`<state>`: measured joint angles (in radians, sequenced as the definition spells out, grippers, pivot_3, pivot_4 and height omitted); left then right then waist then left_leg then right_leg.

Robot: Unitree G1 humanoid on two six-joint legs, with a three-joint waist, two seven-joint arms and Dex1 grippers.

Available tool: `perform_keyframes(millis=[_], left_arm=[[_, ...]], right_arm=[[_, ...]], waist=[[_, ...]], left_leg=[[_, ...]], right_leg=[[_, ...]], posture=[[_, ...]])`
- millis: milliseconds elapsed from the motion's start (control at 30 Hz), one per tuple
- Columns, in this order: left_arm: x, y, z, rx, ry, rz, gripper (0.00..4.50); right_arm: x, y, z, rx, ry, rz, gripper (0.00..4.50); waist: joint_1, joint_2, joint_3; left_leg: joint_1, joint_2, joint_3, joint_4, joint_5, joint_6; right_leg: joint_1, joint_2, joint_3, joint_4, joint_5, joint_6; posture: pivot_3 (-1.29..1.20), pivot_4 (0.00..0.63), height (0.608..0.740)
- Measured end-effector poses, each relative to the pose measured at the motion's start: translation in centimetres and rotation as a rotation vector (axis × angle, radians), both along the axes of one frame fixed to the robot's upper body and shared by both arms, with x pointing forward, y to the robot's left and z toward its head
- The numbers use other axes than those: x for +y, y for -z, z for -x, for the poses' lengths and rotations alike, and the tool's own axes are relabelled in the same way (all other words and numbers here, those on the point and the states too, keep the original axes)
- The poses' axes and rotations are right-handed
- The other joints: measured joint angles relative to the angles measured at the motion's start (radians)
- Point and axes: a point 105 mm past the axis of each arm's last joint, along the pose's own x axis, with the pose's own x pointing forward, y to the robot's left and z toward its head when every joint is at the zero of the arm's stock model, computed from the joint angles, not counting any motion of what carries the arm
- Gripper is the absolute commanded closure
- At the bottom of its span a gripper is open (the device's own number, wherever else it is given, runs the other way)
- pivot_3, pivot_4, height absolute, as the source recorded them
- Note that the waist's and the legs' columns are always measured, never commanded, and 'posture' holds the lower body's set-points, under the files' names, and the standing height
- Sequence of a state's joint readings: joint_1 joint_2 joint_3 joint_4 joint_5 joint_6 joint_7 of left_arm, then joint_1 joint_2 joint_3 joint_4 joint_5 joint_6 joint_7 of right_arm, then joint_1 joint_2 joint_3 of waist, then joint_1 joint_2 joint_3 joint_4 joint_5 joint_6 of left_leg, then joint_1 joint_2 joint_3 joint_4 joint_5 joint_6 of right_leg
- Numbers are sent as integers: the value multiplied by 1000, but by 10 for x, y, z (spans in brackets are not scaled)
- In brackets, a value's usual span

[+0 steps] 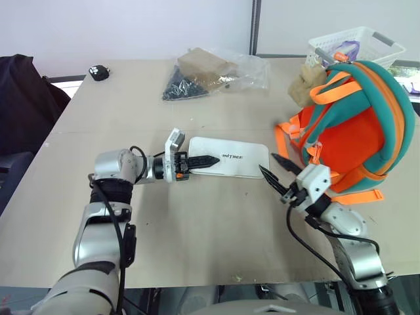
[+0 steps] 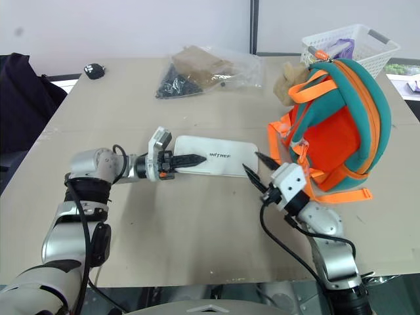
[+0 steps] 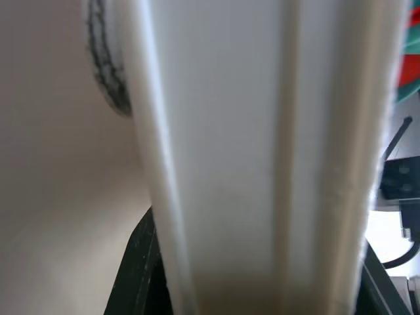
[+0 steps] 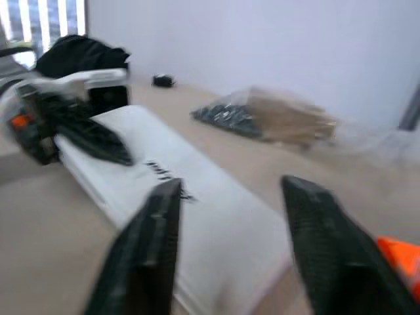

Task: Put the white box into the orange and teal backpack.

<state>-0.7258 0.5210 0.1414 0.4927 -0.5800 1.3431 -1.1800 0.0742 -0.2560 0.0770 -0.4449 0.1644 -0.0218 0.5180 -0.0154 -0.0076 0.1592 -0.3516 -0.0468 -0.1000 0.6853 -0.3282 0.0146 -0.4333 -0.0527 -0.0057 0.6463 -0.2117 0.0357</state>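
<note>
The white box (image 1: 230, 157) is held up off the table (image 1: 197, 230), and the left gripper (image 1: 209, 160) is closed on its end: one black finger lies over the lid and the wrist view shows the box running between the two fingers. Just past that finger the lid carries small dark lettering; it looks like a brand name but the letters are too small to read with certainty. The right gripper (image 1: 274, 167) is at the opposite end of the box, just beside its corner and not touching it, with its fingers apart and nothing between them. Directly behind this gripper stands the orange and teal backpack (image 1: 351, 128), upright, with orange straps hanging at its side and a tan plush charm (image 1: 306, 82) at its top. Behind the backpack is a white lattice basket (image 1: 357, 44). Far beyond the left gripper are a clear plastic bag (image 1: 213, 71) with dark and brown contents and a small black object (image 1: 99, 72).
</note>
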Motion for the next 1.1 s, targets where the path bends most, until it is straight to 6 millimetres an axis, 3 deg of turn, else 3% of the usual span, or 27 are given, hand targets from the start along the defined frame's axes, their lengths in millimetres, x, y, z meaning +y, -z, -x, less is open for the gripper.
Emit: perform_keyframes(millis=[33,100,233,300,533,667,833,967,1000,1067,1100], left_arm=[[2,-3,2,-18,-11,15,3352],[9,-14,5,-73,-45,58,3352],[12,-47,6,-228,-112,125,3352],[13,-56,6,-274,-162,144,3352],[19,-65,8,-319,-263,163,3352],[21,-63,10,-317,-315,168,3352],[26,-63,12,-321,-368,167,3352],[29,-67,16,-346,-391,175,3352],[31,-67,16,-356,-402,170,3352],[38,-67,16,-382,-432,142,3352],[40,-68,16,-390,-442,137,3352]], right_arm=[[-8,-1,2,-1,49,-29,1205],[-28,-4,4,3,186,-116,386],[-58,-20,-12,14,416,-314,386],[-62,-32,-25,27,474,-440,386],[-55,-50,-65,69,451,-591,386],[-56,-67,-89,71,429,-678,2043],[-58,-69,-100,89,421,-711,4407],[-42,-80,-99,96,223,-674,4467],[-30,-85,-93,137,70,-662,4467],[-3,-100,-59,210,-336,-581,4467],[3,-106,-47,217,-437,-558,4467]], waist=[[2,0,0],[4,0,0],[3,0,0],[2,0,0],[-1,1,1],[0,0,1],[-1,1,1],[-7,1,1],[-9,1,1],[-13,1,2],[-14,1,2]], left_leg=[[0,0,0,0,0,0],[0,0,-1,0,0,0],[0,0,0,0,1,-2],[1,0,0,0,2,-3],[1,0,1,-1,2,-3],[1,0,0,-1,2,-3],[1,0,1,-2,2,-3],[1,0,2,-1,2,-3],[1,1,2,-2,2,-3],[0,1,1,-2,2,-3],[0,1,1,-2,2,-3]], right_leg=[[0,0,0,0,0,0],[0,0,0,0,0,0],[-1,-1,1,0,1,-1],[-1,0,0,2,1,-2],[-2,0,1,3,2,-3],[-2,0,0,3,1,-3],[-2,0,1,2,2,-2],[-2,1,2,2,2,-2],[-3,1,2,3,2,-3],[-2,1,1,2,2,-3],[-2,1,1,1,1,-3]], posture=[[0,150,725],[0,150,725],[0,150,725],[0,150,725],[0,150,725],[0,150,725],[0,150,725],[0,150,725],[0,150,725],[0,150,725],[0,150,725]])
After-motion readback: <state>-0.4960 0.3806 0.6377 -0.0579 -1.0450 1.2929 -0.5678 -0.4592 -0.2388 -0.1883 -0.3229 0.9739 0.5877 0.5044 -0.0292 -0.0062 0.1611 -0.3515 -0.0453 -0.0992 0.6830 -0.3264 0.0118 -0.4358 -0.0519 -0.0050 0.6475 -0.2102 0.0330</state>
